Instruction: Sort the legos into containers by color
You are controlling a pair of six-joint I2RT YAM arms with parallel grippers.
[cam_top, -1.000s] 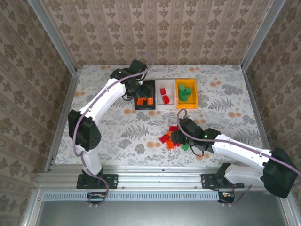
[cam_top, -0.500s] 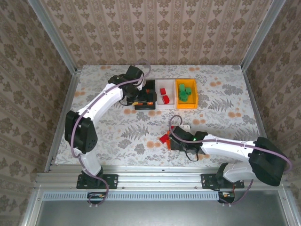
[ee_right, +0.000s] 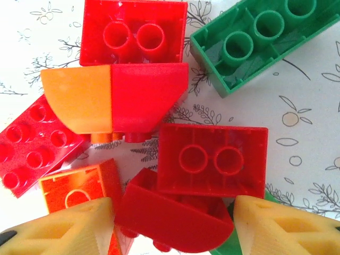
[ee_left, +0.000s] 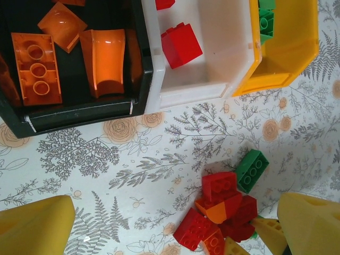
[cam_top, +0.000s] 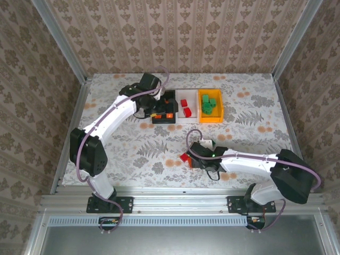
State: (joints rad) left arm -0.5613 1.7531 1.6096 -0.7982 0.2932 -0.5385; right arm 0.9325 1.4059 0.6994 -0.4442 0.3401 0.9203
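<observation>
Sorting is judged well along but unfinished. Orange bricks (ee_left: 103, 56) are lodged in the black bin (ee_left: 79, 114), red bricks (ee_left: 180, 45) in the white bin (ee_left: 223, 42), green bricks (ee_left: 265, 21) in the yellow bin (ee_left: 287, 53). A mixed pile (ee_left: 223, 212) is left on the table (ee_left: 106, 154), apart from the bins. Left gripper (ee_left: 175, 212) is spread wide and empty, near the black bin. Right gripper (ee_right: 175, 223) is parted astride a curved red brick (ee_right: 159, 204) in the pile, which is not yet gripped.

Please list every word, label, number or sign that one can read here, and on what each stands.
No text can be read anywhere.
The red brick, black bin, white bin and orange-yellow bin bear no legible print or label.
The tablecloth shows only flower drawings.
</observation>
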